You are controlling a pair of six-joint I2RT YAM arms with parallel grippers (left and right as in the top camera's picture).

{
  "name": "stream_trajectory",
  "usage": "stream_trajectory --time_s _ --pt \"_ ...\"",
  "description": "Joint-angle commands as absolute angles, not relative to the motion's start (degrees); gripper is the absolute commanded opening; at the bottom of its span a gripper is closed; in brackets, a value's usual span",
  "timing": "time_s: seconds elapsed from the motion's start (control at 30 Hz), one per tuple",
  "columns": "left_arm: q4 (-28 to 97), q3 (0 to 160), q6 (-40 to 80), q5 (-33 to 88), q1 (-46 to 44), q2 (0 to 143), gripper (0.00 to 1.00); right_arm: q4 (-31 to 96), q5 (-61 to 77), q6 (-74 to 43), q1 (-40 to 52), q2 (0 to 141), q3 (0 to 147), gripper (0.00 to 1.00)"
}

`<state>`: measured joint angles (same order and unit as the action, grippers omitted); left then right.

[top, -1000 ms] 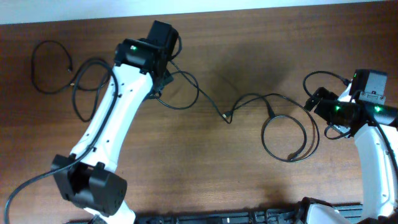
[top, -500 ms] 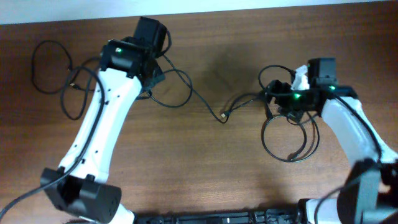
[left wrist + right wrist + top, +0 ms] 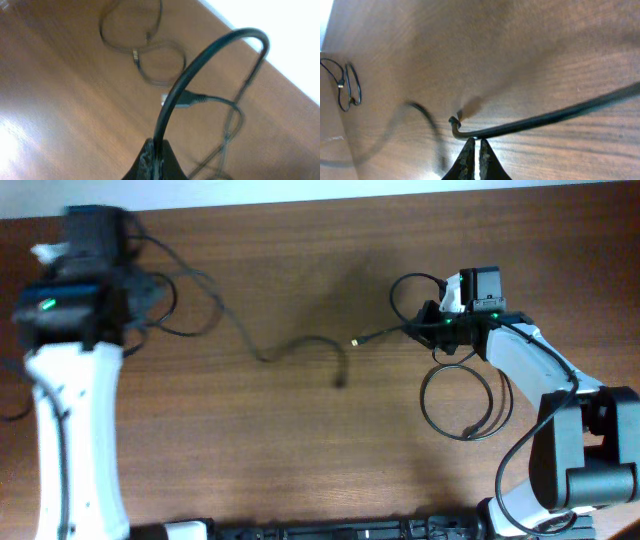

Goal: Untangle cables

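The cables (image 3: pixel 262 358) lie strung across the middle of the counter (image 3: pixel 300 470), largely separate. A long cord (image 3: pixel 310 340) runs from the left arm's side to a loose end near the centre. A metal-tipped cord (image 3: pixel 385 333) reaches from the centre to the right arm, and a round loop (image 3: pixel 465 402) lies just below that arm. The left fingers (image 3: pixel 150 162) are clamped together on a cord that arches up out of them, lifted off the wood. The right fingers (image 3: pixel 467 157) are drawn almost together with a strand (image 3: pixel 545 117) lying across their tips, and whether they actually pinch it cannot be told. The step in hand looks like pulling the strands away from each other. Doing it well probably means the left arm draws outward slowly and low, so the loose end slides free rather than snagging. Meanwhile the right side should anchor its strand firmly near the plug, so the loop is not dragged into a knot
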<state>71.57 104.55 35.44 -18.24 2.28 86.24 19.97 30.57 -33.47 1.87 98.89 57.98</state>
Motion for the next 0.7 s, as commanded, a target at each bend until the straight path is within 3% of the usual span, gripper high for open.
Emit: stream_trajectory --time_s 0.0,0.1,0.37,0.5,0.67 --pt "65.4 106.9 23.2 -22.4 9.1 79.4 0.00 22.1 30.8 -33.3 2.2 99.1 58.4 0.04" --pt "63.2 106.9 23.3 -27.1 16.9 77.6 0.00 24.3 30.4 -33.3 2.2 99.1 58.4 0.04" --pt "72.0 106.9 33.0 -27.4 32.4 77.8 0.00 28.1 27.2 -33.3 2.2 99.1 58.4 0.05" --pt "72.4 106.9 33.6 -36.9 40.8 77.8 0.00 29.3 27.2 -33.3 2.2 99.1 58.4 0.05" --pt "75.7 106.9 44.4 -36.3 51.0 81.4 0.00 30.9 27.2 -33.3 2.2 99.1 58.4 0.05"
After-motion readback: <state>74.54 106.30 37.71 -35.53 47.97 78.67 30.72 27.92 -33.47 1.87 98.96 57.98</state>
